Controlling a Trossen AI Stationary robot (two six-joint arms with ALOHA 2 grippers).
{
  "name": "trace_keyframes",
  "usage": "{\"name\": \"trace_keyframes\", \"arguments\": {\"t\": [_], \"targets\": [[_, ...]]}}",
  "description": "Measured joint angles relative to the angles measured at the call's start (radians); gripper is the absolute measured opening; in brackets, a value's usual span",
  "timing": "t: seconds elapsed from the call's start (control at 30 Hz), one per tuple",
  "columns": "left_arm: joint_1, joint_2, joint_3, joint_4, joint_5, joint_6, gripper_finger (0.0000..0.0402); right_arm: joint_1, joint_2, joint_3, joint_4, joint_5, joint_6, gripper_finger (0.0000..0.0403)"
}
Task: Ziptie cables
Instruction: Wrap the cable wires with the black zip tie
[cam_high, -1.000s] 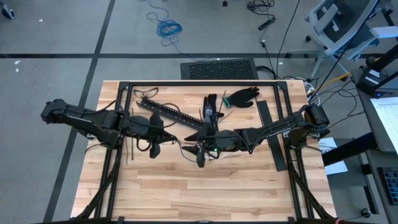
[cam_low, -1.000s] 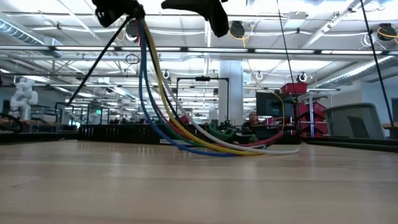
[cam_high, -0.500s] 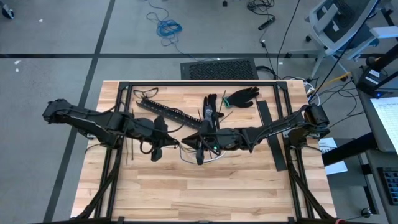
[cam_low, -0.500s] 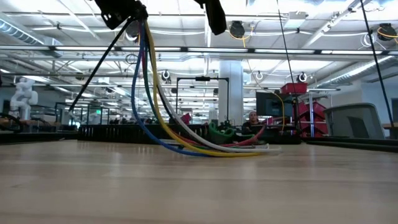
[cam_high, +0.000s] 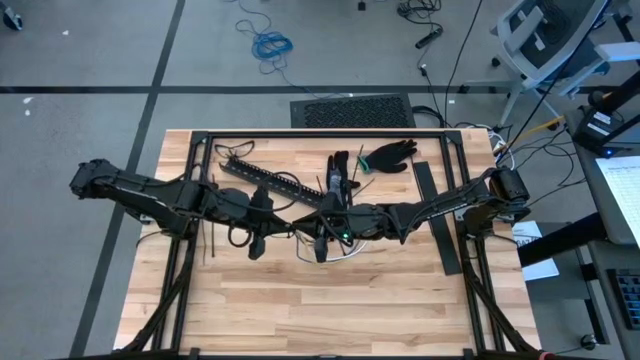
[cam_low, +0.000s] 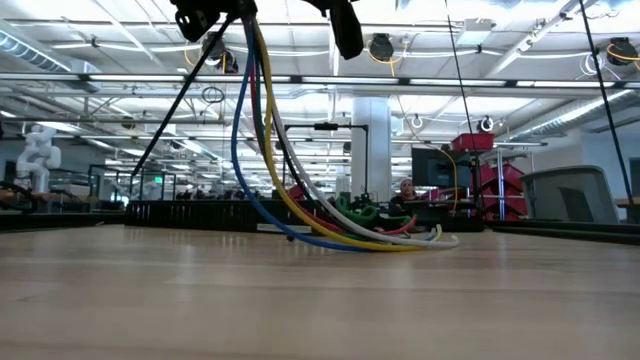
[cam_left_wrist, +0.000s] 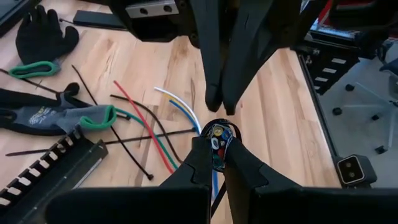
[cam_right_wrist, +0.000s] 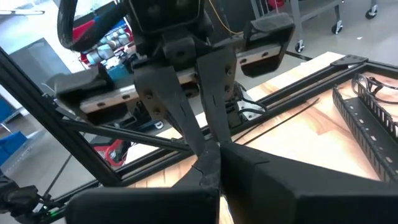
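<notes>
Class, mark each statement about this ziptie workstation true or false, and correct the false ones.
1. The left gripper has its jaws shut on the cables. True.
2. The cables lie entirely flat on the table. False: their gripped end is lifted, and only the far ends trail on the wood.
3. Loose zipties lie on the table. True.
4. The right gripper holds the slotted rail. False: the rail lies on the table, and that gripper hangs close by the left gripper.
5. A black glove lies at the table's far side. True.
</notes>
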Motion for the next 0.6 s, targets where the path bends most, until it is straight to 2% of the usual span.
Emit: {"name": "trace_keyframes", "arguments": {"t": [0.4, 0.6], "targets": [[0.005, 0.012, -0.001, 0.05, -0.008, -0.004, 0.0019, 0.0, 0.002, 0.0, -0.032, -0.02, 0.028, 0.0], [0.004, 0.001, 0.02, 0.006, 0.046, -0.055, 0.0017, 0.002, 0.003, 0.002, -0.109, -0.026, 0.048, 0.0]]}}
